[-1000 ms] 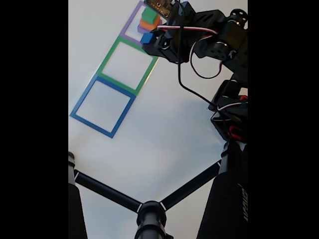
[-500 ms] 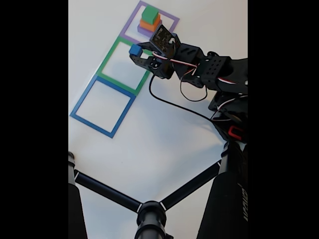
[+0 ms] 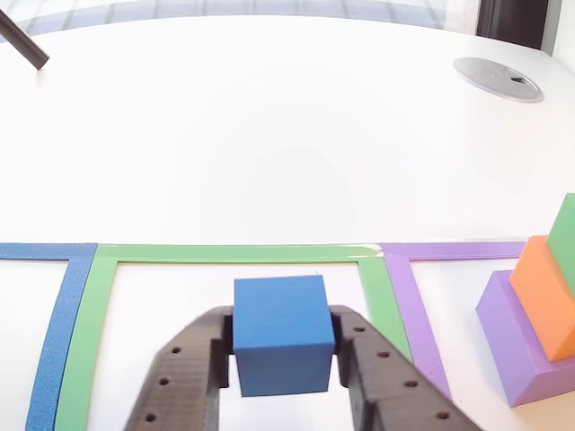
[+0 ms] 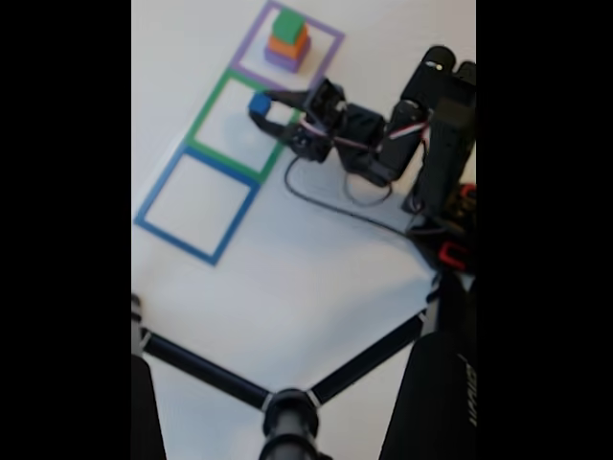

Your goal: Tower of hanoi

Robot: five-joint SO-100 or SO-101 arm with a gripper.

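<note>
A small blue cube (image 3: 283, 334) sits clamped between the two black fingers of my gripper (image 3: 283, 359), which is shut on it. In the fixed view the gripper (image 4: 261, 105) holds the blue cube (image 4: 259, 103) low over the green square outline (image 4: 203, 117). A stack of purple, orange and green blocks (image 4: 286, 39) stands inside the purple square outline (image 4: 251, 38); in the other view the stack (image 3: 537, 310) is at the right edge. The blue square outline (image 4: 158, 192) has nothing inside it.
A black tripod (image 4: 287, 407) with spread legs fills the bottom of the fixed view, and the arm's base (image 4: 445, 182) stands at the right. A round grey cable port (image 3: 498, 78) lies far back on the white table. A dark rod (image 3: 22, 43) crosses the top left corner.
The arm has swung from the purple square down and left, carrying the blue cube over the green square and lowering it toward the table.
</note>
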